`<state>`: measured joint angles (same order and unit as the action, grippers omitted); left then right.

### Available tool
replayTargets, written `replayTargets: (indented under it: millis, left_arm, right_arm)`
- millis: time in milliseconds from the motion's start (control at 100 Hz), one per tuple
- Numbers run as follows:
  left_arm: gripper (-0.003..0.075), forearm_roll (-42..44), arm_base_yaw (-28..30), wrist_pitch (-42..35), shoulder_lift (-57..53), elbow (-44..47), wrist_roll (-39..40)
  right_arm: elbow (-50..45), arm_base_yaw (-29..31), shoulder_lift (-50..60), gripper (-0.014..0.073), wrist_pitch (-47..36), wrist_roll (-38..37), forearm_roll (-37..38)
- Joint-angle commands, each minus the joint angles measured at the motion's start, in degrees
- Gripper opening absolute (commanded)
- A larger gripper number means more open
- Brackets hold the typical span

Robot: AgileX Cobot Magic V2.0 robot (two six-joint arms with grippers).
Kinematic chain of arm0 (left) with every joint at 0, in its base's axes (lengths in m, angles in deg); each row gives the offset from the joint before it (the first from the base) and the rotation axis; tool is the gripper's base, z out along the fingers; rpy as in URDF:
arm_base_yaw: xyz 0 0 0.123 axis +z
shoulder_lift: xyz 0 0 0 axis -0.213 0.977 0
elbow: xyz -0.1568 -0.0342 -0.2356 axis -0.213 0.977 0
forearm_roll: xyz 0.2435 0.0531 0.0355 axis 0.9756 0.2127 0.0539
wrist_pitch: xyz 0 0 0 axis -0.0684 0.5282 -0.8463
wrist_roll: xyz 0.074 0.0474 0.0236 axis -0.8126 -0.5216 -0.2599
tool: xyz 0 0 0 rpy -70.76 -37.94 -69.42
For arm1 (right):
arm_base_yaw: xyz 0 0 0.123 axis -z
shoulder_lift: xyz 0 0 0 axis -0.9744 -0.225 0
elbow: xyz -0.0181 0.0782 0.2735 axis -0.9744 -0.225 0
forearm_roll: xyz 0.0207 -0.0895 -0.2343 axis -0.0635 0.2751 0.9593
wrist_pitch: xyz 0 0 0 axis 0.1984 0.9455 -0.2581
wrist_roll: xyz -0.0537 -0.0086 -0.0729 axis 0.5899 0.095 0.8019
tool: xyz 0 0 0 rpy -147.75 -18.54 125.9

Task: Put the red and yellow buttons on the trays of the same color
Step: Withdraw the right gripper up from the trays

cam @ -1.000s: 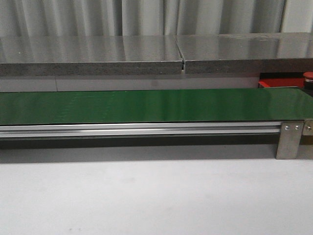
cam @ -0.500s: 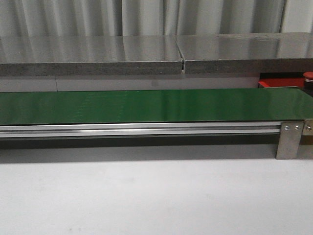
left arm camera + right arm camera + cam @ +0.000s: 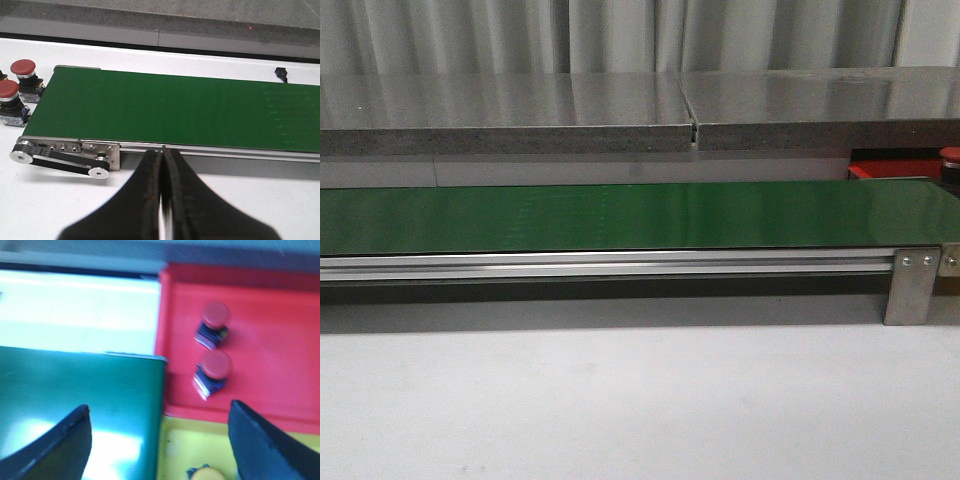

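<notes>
Nearest the left wrist camera, the left tool [image 3: 161, 200] is pinched closed on nothing, hanging over bare white tabletop [image 3: 250, 195] just short of the green belt [image 3: 175, 110]. Past the belt's roller end, two red buttons [image 3: 9, 90] [image 3: 23, 67] stand on the tabletop, off the belt, side by side and well apart from that tool.

Right tool [image 3: 160, 435]: fingers spread wide, empty, over the corner where the belt end [image 3: 80, 400] meets the trays. Yellow tray [image 3: 195, 445] sits nearest, one yellow button [image 3: 202, 475] just showing at the frame edge. Beyond it, touching edge to edge, the red tray [image 3: 280, 340] holds two red buttons [image 3: 216, 365] [image 3: 214, 316], both standing upright.

Risks, my read:
- Right view is blurred; exact height over the trays can't be told. A low pass could clip the tray rims or the belt's corner.
- The two trayed reds lie close together; open fingers dropping there could knock one out.
- Left tool must open before reaching; the belt's pulley bracket [image 3: 95, 150] sits between it and the buttons.

Room: plenty of tabletop on the near side in the front view [image 3: 640, 400]; belt surface has nothing on it.
</notes>
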<state>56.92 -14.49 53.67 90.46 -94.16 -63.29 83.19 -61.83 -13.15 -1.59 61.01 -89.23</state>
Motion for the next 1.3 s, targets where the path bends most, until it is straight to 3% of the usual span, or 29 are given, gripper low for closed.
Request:
replayTargets:
  millis: [0,190,640,760,950,1070,1290]
  left_arm:
    - [-0.0019,-0.5,-0.4,-4.1,0.1,-1.6,0.1]
    - [-0.0019,-0.5,-0.4,-4.1,0.1,-1.6,0.1]
    - [-0.0019,-0.5,-0.4,-4.1,0.1,-1.6,0.1]
    - [-0.0019,-0.5,-0.4,-4.1,0.1,-1.6,0.1]
    - [-0.0019,-0.5,-0.4,-4.1,0.1,-1.6,0.1]
    - [-0.0019,-0.5,-0.4,-4.1,0.1,-1.6,0.1]
    - [-0.0019,-0.5,-0.4,-4.1,0.1,-1.6,0.1]
  right_arm:
    - [-0.4,-2.5,6.0,0.0563,-1.9,2.0,-1.1]
    - [-8.9,-6.0,15.6,0.0562,-2.4,2.2,-1.1]
    - [-29.0,-6.1,35.4,0.0552,-3.8,2.1,-1.1]
    - [-32.2,-6.1,38.7,0.0421,-4.4,2.1,-1.1]
    - [-33.0,-6.1,39.6,0.0069,-4.3,2.1,-1.1]
    - [-33.0,-6.1,39.6,-0.0072,-4.3,2.1,-1.1]
    - [-33.0,-6.1,39.6,-0.0068,-3.3,2.1,-1.1]
